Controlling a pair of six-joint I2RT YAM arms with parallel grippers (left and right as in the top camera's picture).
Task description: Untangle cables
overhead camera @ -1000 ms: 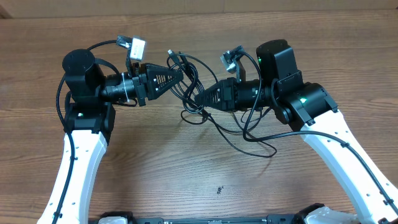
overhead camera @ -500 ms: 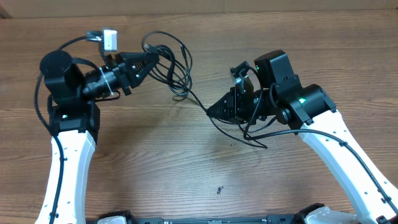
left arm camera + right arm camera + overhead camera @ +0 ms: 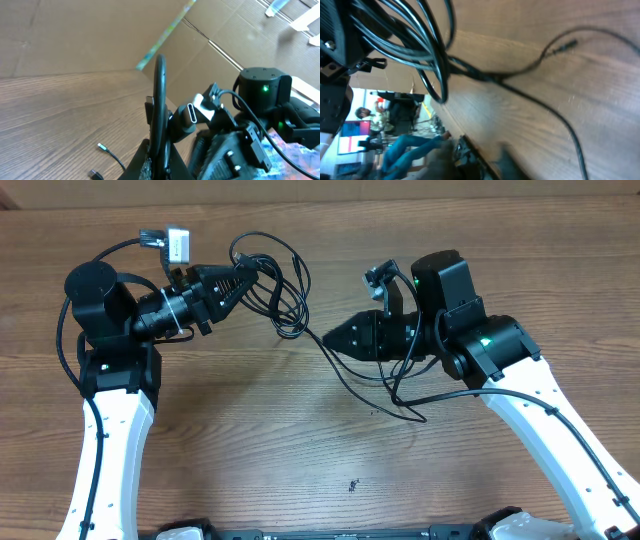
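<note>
Shows cable [image 3: 159, 100] standing upright in centre, silver-tipped plug [image 3: 192, 113] just right of it, small plug [image 3: 102, 147] hanging above table [image 3: 60, 115], near left.

Overhead: fixed high, lens straight down on the wooden tabletop [image 3: 250, 440], far edge at frame top, near edge at bottom where both arms enter, whole workspace in frame. Left wrist: high and tight behind a loop of the cables [image 3: 159, 100], tilted, facing across toward the right arm [image 3: 262, 92] and the cardboard [image 3: 75, 40] past the far edge; right wrist: rolled over, skimming close above the wood, facing back toward the left side. All three views share the cables strung mid-table between the arms.
</note>
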